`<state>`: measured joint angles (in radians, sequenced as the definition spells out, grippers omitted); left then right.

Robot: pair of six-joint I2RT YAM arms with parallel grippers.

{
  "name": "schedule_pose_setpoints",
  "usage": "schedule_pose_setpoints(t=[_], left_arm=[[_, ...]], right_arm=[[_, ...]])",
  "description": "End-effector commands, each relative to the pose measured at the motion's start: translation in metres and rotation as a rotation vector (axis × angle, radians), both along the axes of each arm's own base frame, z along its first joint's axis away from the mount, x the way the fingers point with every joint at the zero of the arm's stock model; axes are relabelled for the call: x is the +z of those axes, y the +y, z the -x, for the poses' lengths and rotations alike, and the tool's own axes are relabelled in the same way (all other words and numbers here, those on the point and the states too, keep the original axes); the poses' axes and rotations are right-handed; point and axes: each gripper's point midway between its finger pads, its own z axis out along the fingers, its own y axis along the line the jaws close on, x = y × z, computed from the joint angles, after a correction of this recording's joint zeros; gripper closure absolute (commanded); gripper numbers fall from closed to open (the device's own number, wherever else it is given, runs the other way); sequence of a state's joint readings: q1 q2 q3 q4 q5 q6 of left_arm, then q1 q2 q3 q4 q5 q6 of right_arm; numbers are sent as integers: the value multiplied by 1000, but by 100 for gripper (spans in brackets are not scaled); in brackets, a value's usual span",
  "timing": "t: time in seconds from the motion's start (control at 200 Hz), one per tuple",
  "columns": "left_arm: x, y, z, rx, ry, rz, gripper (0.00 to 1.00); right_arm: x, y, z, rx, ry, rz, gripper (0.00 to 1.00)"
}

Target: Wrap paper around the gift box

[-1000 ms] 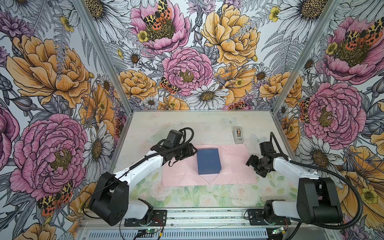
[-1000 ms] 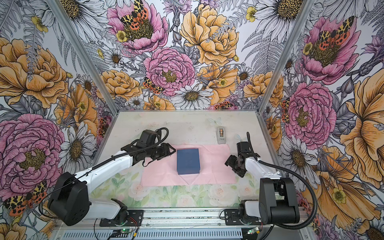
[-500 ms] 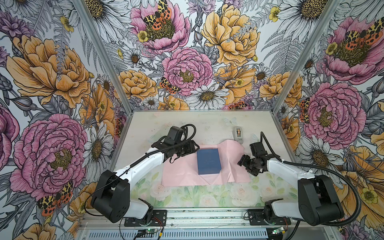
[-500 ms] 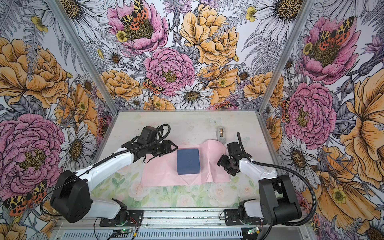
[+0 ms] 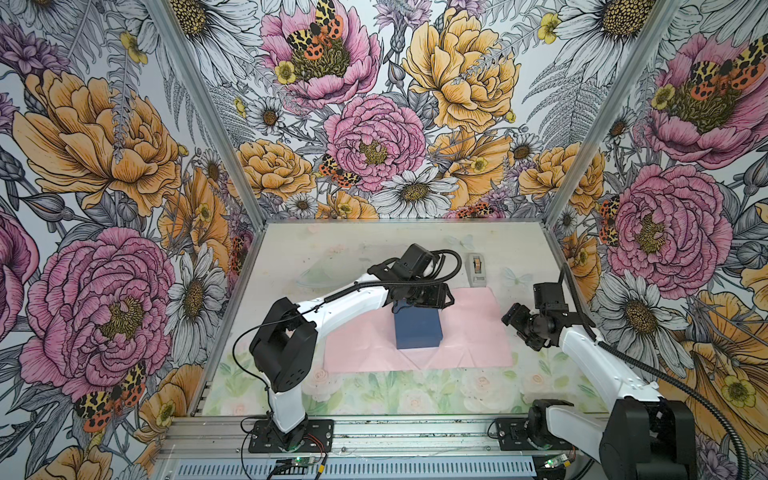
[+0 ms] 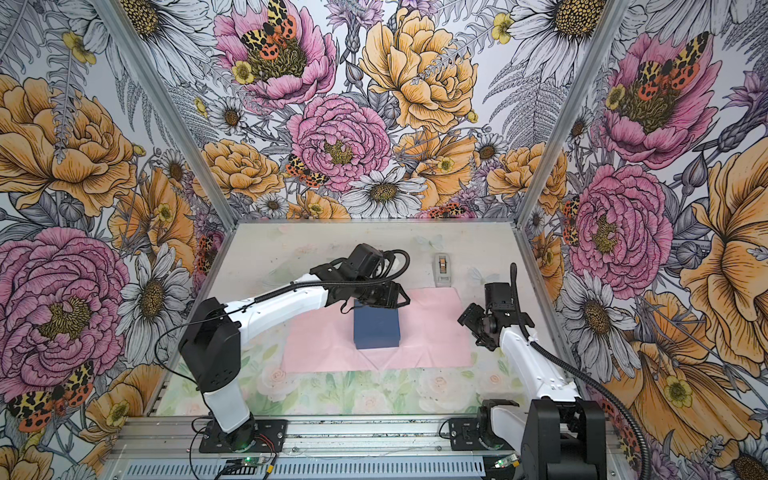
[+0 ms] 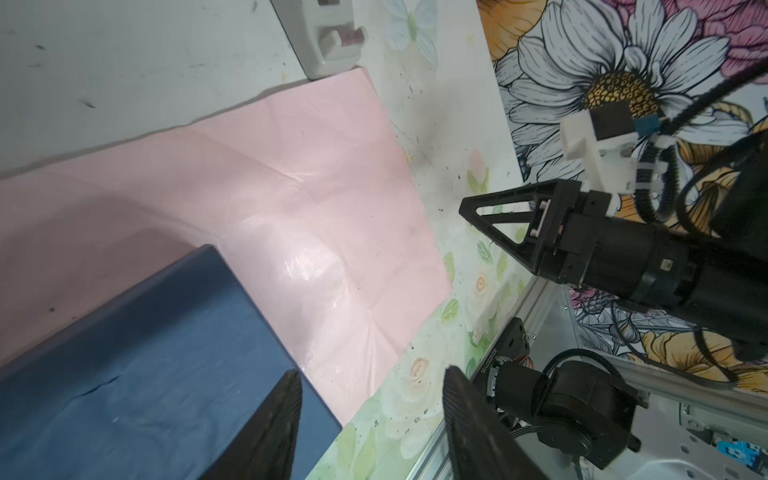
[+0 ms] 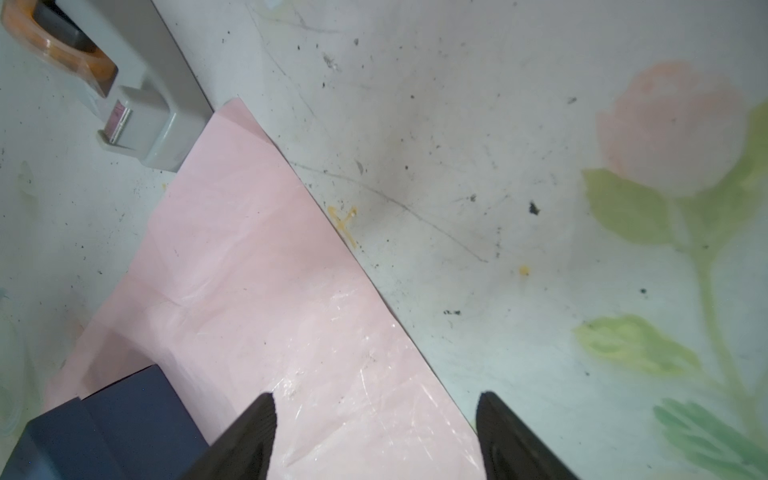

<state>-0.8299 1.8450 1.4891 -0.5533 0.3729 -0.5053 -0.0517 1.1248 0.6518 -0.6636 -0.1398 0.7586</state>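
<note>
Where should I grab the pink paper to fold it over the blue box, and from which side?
Grip the paper at the middle of its right short edge, coming in low from the right, near the right gripper. The sheet lies flat and the gift box pins its centre, so only edges lift. Skip the far corner beside the tape dispenser.

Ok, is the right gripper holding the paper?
No, in the right wrist view the right gripper is open with nothing in its jaws, and the paper lies flat below it.
</note>
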Motion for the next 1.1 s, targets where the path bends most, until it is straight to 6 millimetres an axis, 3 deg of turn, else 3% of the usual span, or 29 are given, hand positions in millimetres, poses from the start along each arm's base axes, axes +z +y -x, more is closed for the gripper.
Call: schedule_pose_setpoints(t=[0.0, 0.24, 0.385, 0.54, 0.685, 0.946, 1.091], left_arm=[[-21, -8, 11, -70, 2, -110, 44], [-51, -32, 27, -158, 40, -174, 44], [-70, -25, 31, -175, 62, -230, 45], [-78, -15, 33, -184, 69, -266, 45], [-79, -4, 32, -176, 71, -280, 45], [-77, 24, 26, -150, 62, -301, 45], [-45, 22, 19, -151, 4, -244, 41]], right_arm=[[4, -5, 0, 23, -6, 38, 22], [3, -6, 1, 34, -5, 49, 22], [4, -5, 1, 38, -11, 43, 22], [4, -2, 1, 45, -12, 34, 22], [4, 6, 1, 71, -18, 13, 22], [-1, 38, 1, 182, -29, -88, 22], [-6, 45, 10, 163, -11, -114, 22]])
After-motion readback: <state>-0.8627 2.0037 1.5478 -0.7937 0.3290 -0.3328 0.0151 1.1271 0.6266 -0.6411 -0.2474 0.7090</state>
